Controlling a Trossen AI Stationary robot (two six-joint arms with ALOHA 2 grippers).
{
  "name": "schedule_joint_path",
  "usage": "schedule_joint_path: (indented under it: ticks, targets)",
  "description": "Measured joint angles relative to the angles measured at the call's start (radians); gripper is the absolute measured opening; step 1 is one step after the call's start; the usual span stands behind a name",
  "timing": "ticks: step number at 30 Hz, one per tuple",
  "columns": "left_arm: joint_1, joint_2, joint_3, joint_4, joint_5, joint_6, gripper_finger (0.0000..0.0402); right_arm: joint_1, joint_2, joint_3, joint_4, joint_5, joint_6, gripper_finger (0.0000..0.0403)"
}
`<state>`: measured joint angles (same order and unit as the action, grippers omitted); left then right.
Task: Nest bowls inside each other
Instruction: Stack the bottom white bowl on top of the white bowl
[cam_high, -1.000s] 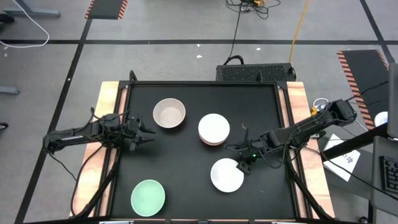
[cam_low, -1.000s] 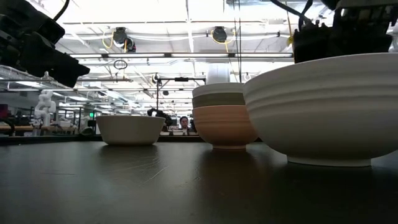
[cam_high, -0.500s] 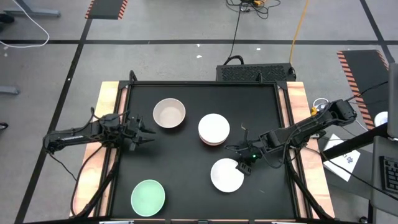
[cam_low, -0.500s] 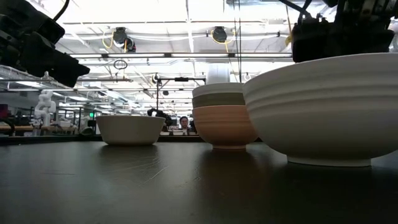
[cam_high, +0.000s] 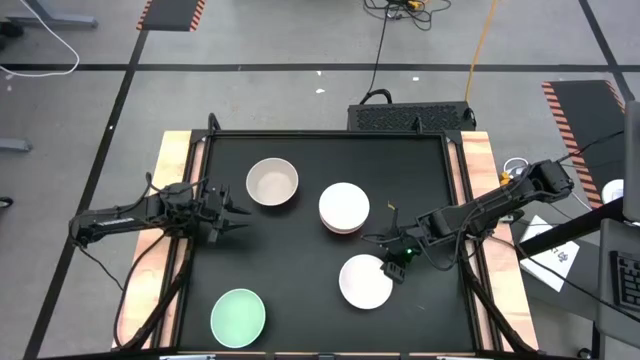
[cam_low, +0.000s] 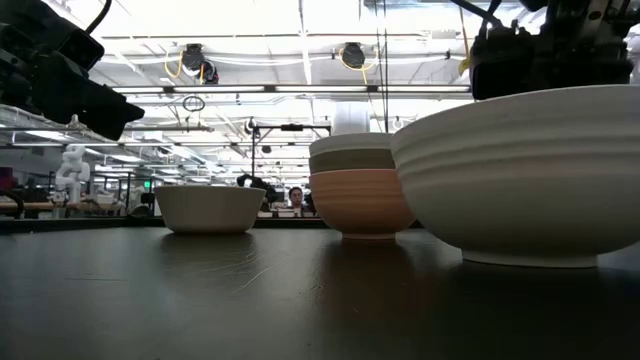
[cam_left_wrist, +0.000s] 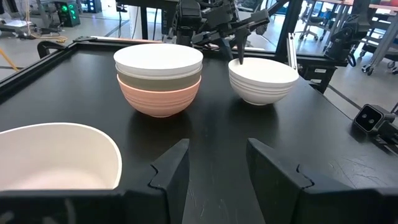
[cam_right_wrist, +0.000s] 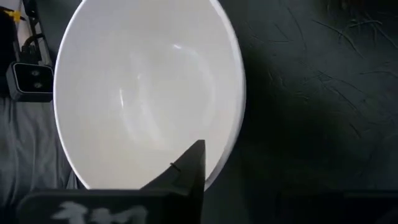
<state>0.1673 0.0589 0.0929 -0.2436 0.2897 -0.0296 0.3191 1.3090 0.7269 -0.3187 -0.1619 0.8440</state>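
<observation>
A beige-grey bowl (cam_high: 272, 182) stands far left of centre. A stack (cam_left_wrist: 158, 78) of a salmon-orange bowl, an olive-brown bowl and a white bowl on top stands mid-table (cam_high: 344, 208). A single white bowl (cam_high: 365, 282) stands near right, and a mint green bowl (cam_high: 238, 314) near left. My left gripper (cam_high: 235, 212) is open and empty, just nearer than the beige-grey bowl (cam_left_wrist: 56, 155). My right gripper (cam_high: 391, 262) is open over the single white bowl's far right rim. One finger (cam_right_wrist: 189, 165) reaches down inside that rim. My right gripper comes at the single white bowl's far right rim (cam_left_wrist: 249, 61) from above, with one finger inside the bowl. I cannot tell whether it touches the bowl. The bowl stands upright on the table.
The black table top (cam_high: 300, 250) has raised wooden borders left and right. Bare table lies between the mint green bowl and the single white bowl. The room beyond shows in the low view behind the bowls.
</observation>
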Motion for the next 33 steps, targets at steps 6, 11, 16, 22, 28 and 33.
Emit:
schedule_joint_path:
  ticks: [6,11,16,22,28,33]
  targets:
    - [0.000,0.000,0.000,0.000,0.000,-0.001,0.0159,0.000,0.000,0.000,-0.001,0.000,0.004,0.0024]
    - [0.000,0.000,0.000,0.000,0.000,-0.001,0.0159,-0.003,0.000,0.000,-0.002,-0.001,-0.001,0.0007]
    - [0.000,0.000,0.000,0.000,0.000,-0.001,0.0159,-0.024,0.001,0.000,0.002,0.001,-0.009,0.0004]
    - [0.000,0.000,0.000,0.000,0.001,-0.001,0.0159,-0.058,-0.019,0.000,0.046,-0.005,-0.066,0.0002]
    - [0.000,0.000,0.000,0.000,0.001,0.005,0.0159,-0.080,-0.092,0.000,0.135,-0.026,-0.167,0.0001]
    - [0.000,0.000,0.000,0.000,0.001,0.006,0.0159,-0.098,-0.182,0.000,0.141,-0.023,-0.217,0.0001]
